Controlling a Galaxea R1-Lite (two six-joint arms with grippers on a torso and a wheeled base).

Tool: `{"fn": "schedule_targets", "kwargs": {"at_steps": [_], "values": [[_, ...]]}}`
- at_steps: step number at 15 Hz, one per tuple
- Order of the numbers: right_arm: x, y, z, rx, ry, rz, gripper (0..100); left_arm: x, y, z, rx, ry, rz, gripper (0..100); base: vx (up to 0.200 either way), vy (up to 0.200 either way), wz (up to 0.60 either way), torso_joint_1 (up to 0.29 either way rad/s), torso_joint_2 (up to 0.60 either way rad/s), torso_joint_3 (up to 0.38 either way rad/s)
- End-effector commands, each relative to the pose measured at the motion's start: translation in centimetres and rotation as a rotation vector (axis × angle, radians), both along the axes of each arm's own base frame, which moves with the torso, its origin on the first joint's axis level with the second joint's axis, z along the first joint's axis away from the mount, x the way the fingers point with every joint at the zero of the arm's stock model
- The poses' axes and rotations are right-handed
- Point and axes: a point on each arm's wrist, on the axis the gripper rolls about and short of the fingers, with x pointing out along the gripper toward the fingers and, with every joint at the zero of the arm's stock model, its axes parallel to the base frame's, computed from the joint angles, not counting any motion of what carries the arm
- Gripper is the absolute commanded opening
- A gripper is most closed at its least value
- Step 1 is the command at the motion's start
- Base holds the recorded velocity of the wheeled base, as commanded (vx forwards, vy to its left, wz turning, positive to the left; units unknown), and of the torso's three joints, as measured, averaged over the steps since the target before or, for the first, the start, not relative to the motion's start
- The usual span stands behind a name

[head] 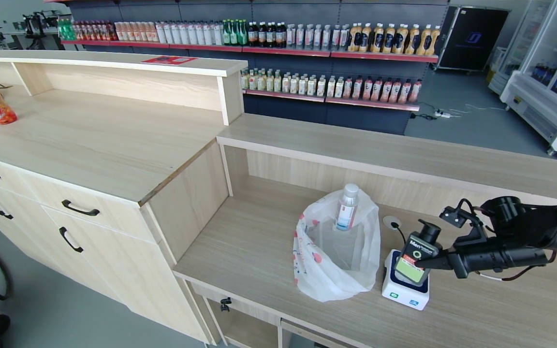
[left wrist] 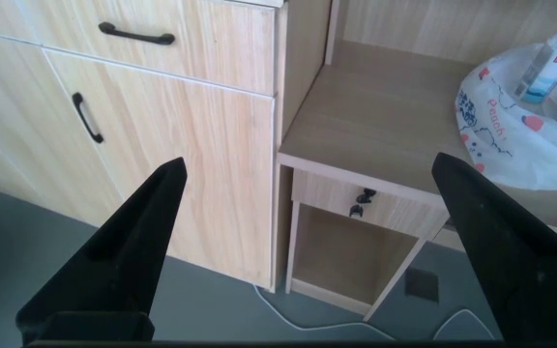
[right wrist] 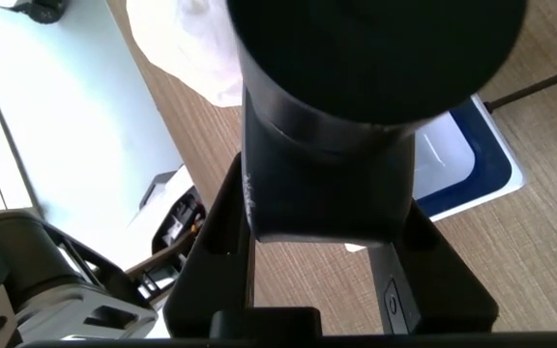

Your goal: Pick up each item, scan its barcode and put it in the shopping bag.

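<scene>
Here we see the right gripper (head: 422, 263) clamped on the bottle (head: 411, 271) over the scanner (head: 403, 292), the left gripper (left wrist: 309, 169) spread wide.

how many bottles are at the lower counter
2. A clear bottle stands in the shopping bag; a dark pump bottle is held by the right pincer over the scanner. The bag's folds may hide more.
</scene>
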Motion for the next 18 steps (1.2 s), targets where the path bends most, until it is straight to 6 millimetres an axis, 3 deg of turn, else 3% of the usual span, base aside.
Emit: {"fn": "schedule_targets", "kwargs": {"at_steps": [1, 5, 7, 10, 11, 12, 15, 18], "values": [[-0.1, 0.0, 0.1, 0.001, -0.003, 0.000, 0, 0.0, 0.0, 0.0, 0.000, 0.001, 0.000, 100, 0.000, 0.000, 0.00, 0.000, 0.00, 0.000], [-0.4, -0.5, 0.7, -0.002, -0.016, -0.015, 0, 0.0, 0.0, 0.0, 0.000, 0.001, 0.000, 100, 0.000, 0.000, 0.00, 0.000, 0.00, 0.000], [-2.1, -0.1, 3.9, -0.019, -0.076, -0.027, 0, 0.0, 0.0, 0.0, 0.000, 0.001, 0.000, 100, 0.000, 0.000, 0.00, 0.000, 0.00, 0.000], [-10.7, 0.4, 11.7, -0.309, -0.264, -0.231, 0, 0.0, 0.0, 0.0, 0.000, 0.001, 0.000, 100, 0.000, 0.000, 0.00, 0.000, 0.00, 0.000], [-13.5, 0.7, 13.2, -0.396, -0.319, -0.306, 0, 0.0, 0.0, 0.0, 0.000, 0.001, 0.000, 100, 0.000, 0.000, 0.00, 0.000, 0.00, 0.000], [-14.9, 1.0, 14.4, -0.424, -0.379, -0.335, 0, 0.0, 0.0, 0.0, 0.000, 0.001, 0.000, 100, 0.000, 0.000, 0.00, 0.000, 0.00, 0.000], [-16.6, 1.6, 16.4, -0.434, -0.535, -0.356, 0, 0.0, 0.0, 0.0, 0.000, 0.001, 0.000, 100, 0.000, 0.000, 0.00, 0.000, 0.00, 0.000], [-16.7, 3.0, 17.5, -0.378, -0.678, -0.337, 0, 0.0, 0.0, 0.0, 0.000, 0.001, 0.000, 100, 0.000, 0.000, 0.20, 0.002, 0.00, -0.002]]}}
